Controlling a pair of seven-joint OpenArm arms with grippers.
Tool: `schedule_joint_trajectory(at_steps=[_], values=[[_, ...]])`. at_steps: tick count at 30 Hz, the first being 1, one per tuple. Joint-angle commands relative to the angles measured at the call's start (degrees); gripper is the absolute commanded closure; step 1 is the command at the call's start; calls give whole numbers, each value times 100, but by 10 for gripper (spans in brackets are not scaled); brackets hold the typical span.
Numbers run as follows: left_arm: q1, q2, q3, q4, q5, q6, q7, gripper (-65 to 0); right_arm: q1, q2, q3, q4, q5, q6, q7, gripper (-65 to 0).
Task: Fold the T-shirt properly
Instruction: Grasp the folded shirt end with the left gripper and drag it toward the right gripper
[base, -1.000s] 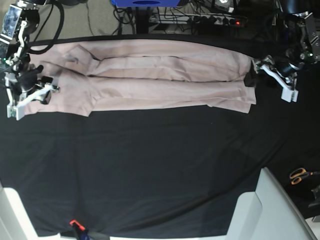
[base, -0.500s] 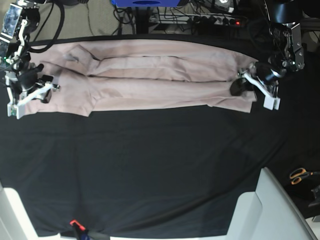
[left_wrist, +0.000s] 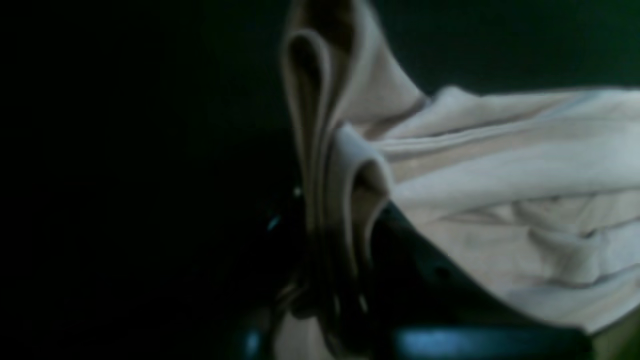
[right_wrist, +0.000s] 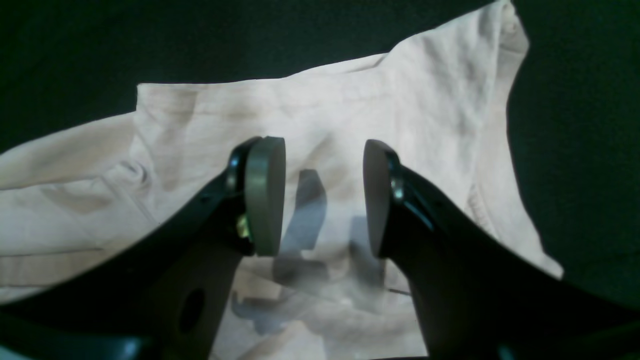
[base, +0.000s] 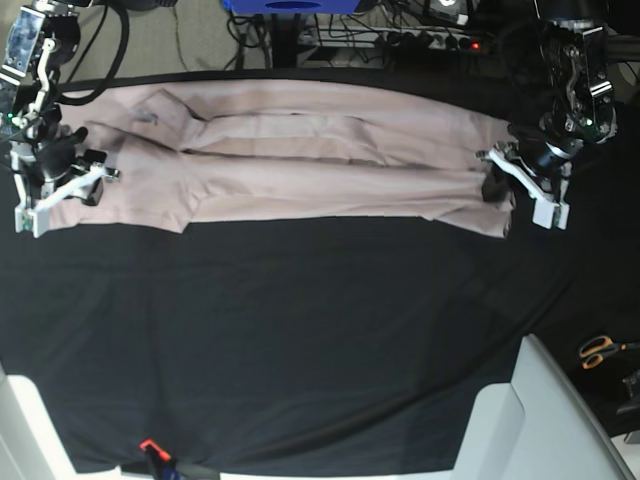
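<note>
Shirt: pale pink T-shirt (base: 300, 165), folded lengthwise into a long band, lies across the far half of the black cloth (base: 300, 340) covering the counter, running from 9 o'clock to 3 o'clock in the base view. Left gripper (base: 497, 187), at the band's 3 o'clock end: jaws closed tight on a gathered, layered fold of the T-shirt edge (left_wrist: 345, 195). Right gripper (right_wrist: 324, 197), at the 9 o'clock end: jaws parted about halfway, poised above the fabric with nothing between them. Scissors (base: 600, 351), orange-handled, lie at 4 o'clock, well apart from the shirt.
</note>
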Motion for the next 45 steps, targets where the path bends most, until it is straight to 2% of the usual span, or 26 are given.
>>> schedule_joint_trajectory(at_steps=[1,5,9,13,19,28,38,42,45], values=[[-2,-74,-32,240,-46,238,-150,0,17,51,15,86,35,23,113,-236],[112,-13,513,680,-28,985,-141,0,26,51,15,86,35,23,113,-236],[130,49,1313,970,218,1355,-141,0,35,60,15,86,35,23,104,-236],[104,339,1814,1014,253,1618,-133,0,17,60,33,86,35,23,104,-236],[95,664,2351,1172,280,1645,-133,0,17,68,33,86,35,23,78,-236],[-310,787,3309,1075,280,1654,-133,0,17,68,24,86,35,23,78,-236],[-767,875,4355,486,280,1671,-133,0,17,68,41,86,35,23,78,-236],[-758,946,4390,495,280,2119,-133,0,17,68,50,86,35,23,78,-236],[-714,928,4390,609,227,2278,-124,0,17,68,50,86,35,23,78,-236]])
